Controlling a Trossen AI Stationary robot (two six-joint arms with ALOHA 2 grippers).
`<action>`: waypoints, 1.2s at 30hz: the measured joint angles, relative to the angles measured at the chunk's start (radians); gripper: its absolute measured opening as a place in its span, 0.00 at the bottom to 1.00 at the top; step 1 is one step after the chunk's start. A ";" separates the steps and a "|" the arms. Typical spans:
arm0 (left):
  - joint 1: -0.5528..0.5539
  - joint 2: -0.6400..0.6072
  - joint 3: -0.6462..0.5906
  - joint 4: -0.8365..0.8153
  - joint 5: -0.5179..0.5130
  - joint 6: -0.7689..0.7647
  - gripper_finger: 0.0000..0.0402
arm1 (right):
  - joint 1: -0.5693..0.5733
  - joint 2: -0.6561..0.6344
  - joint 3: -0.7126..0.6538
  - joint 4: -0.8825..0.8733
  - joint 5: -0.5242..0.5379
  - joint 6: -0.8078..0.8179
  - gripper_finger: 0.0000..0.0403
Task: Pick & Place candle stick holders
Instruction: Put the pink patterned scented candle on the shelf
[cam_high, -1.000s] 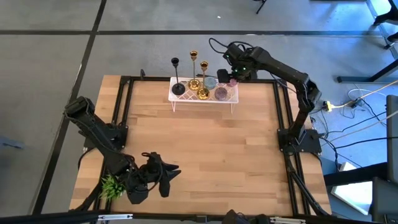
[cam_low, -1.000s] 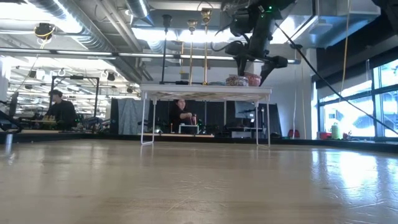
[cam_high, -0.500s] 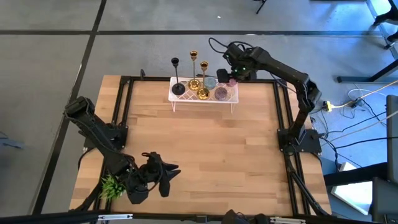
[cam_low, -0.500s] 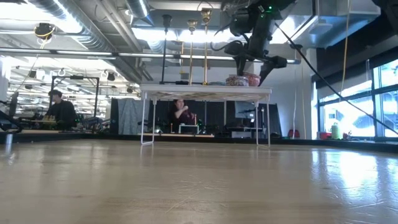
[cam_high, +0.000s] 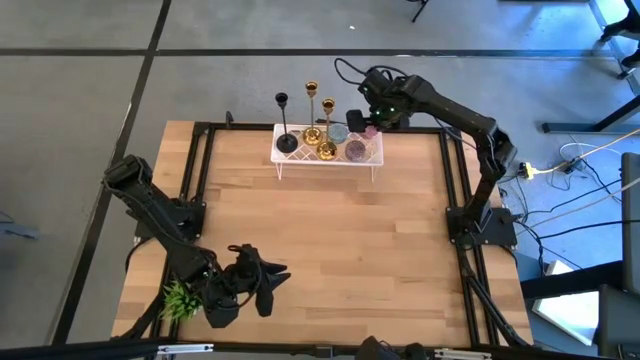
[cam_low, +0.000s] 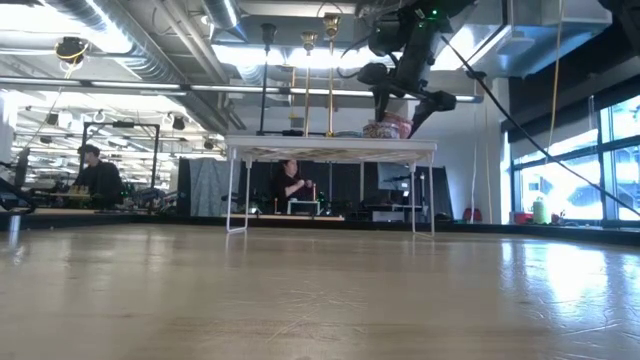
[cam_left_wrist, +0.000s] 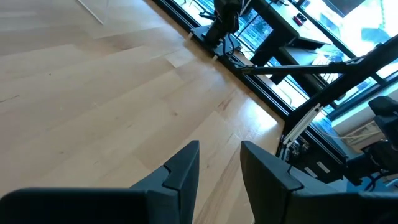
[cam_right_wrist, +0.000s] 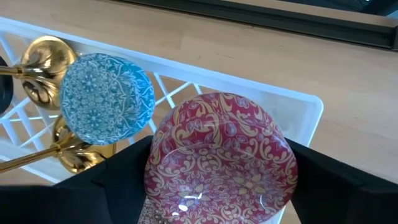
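Three candle stick holders stand by their round bases on a white wire rack (cam_high: 290, 160) at the table's far edge: one matte black (cam_high: 285, 138) and two shiny gold (cam_high: 313, 128) (cam_high: 327, 148). They also show in the low view (cam_low: 266, 80) (cam_low: 308, 85) (cam_low: 329, 75). My right gripper (cam_high: 370, 124) is over the rack's right end, opening around a red patterned bowl (cam_right_wrist: 221, 155). A blue patterned bowl (cam_right_wrist: 107, 99) sits beside it. My left gripper (cam_high: 268, 282) waits open and empty at the near left. My right gripper has the red patterned bowl between its two fingers, one on each side of the rim (cam_right_wrist: 152, 162) (cam_right_wrist: 292, 165). The fingers come from above and from the far side, slanting down. In the low view the bowl (cam_low: 398, 123) sits tilted just over the rack top.
A purple bowl (cam_high: 355, 150) stands on the rack near its front. A small green plant (cam_high: 178, 298) lies at the near left corner beside my left arm. A black frame (cam_high: 200, 170) runs along the table's sides. People show in the room behind the table.
My right gripper has opened a little over the rack's right end, and the red bowl has tipped. The candle stick holders stand as before.
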 joint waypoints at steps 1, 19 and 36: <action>0.000 0.000 0.000 0.000 0.000 0.000 0.28 | 0.000 0.000 0.000 0.002 0.000 0.000 0.79; -0.003 0.000 0.000 0.000 0.000 0.000 0.28 | 0.007 0.007 0.000 0.003 0.005 -0.026 0.80; -0.014 0.000 0.000 0.000 0.000 -0.001 0.28 | 0.008 0.007 0.000 -0.007 0.000 -0.082 0.79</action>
